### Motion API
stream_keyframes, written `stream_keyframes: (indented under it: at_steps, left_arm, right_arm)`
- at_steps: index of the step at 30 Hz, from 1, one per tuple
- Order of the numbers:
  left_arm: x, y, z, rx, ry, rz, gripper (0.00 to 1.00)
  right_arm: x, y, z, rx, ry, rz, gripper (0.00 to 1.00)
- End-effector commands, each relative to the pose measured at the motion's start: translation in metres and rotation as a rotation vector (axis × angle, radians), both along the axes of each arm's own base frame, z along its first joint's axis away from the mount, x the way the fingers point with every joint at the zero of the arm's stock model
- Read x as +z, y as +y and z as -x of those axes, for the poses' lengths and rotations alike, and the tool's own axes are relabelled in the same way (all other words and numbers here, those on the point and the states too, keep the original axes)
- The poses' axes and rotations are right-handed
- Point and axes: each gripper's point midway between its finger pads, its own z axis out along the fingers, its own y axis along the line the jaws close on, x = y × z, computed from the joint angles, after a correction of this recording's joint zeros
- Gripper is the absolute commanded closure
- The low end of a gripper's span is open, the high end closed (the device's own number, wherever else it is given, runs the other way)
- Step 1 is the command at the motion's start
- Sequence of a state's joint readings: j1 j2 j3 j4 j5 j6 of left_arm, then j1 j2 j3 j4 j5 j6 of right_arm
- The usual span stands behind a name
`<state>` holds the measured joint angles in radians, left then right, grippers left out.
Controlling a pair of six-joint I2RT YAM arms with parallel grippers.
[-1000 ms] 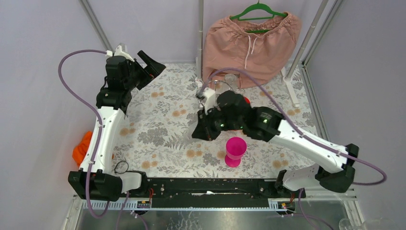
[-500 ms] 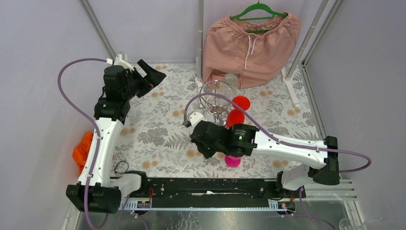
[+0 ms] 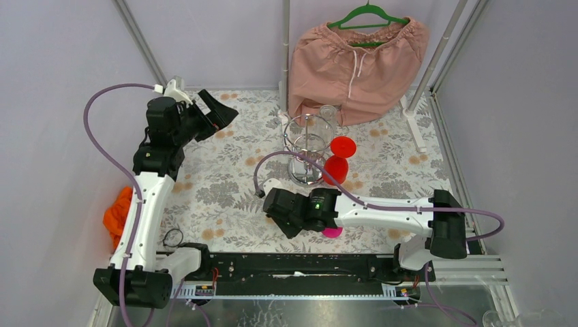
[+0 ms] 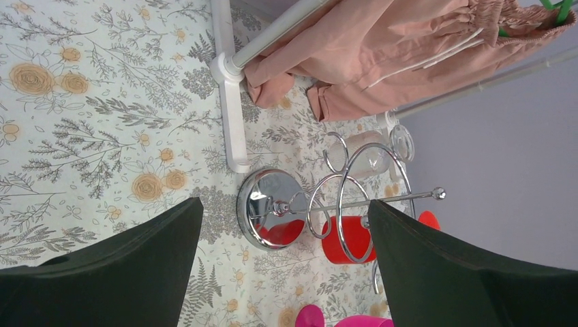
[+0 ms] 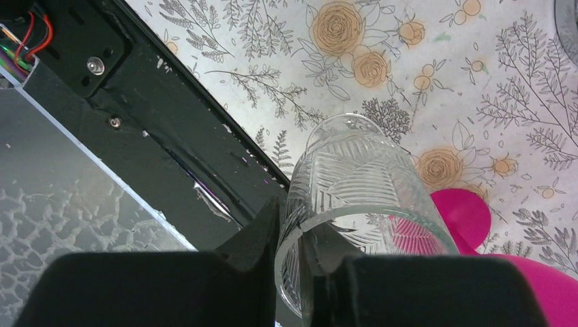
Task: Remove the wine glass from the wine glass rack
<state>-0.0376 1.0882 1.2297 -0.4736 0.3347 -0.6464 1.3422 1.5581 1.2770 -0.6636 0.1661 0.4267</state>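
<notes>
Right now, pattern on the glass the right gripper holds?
Clear glass, etched leaf lines; right wrist view.

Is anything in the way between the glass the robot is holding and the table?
The pink cup stands close beside the wine glass in the right gripper. Otherwise only flowery table shows beyond it.

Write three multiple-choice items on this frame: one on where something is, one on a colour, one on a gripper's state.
1. The rack stands: A at the near-left corner; B at the near-right corner; C in the centre, before the garment.
2. The glass in the right gripper is: A red; B clear; C pink.
3. The left gripper is: A open, empty; B shut, empty; C shut on the rack.
Key: 1 C, the overhead view shows it centred; 2 B, it is see-through in the wrist view; 3 A, its fingers stand wide apart, holding nothing.
</notes>
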Motion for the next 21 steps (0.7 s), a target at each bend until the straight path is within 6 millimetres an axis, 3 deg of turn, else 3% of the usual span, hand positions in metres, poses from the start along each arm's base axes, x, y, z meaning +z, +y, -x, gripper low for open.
stream_keyframes:
  at_steps: [1,21]
  left_arm:
    - [-0.008,-0.001,0.003,-0.026,0.007,-0.018,0.01]
    - [-0.018,-0.003,0.001,-0.04,0.017,-0.018,0.01]
  right_arm:
    - [0.01,0.022,-0.002,-0.001,-0.012,-0.074,1.0]
    - [-0.025,0.031,-0.008,-0.012,-0.017,0.001,1.0]
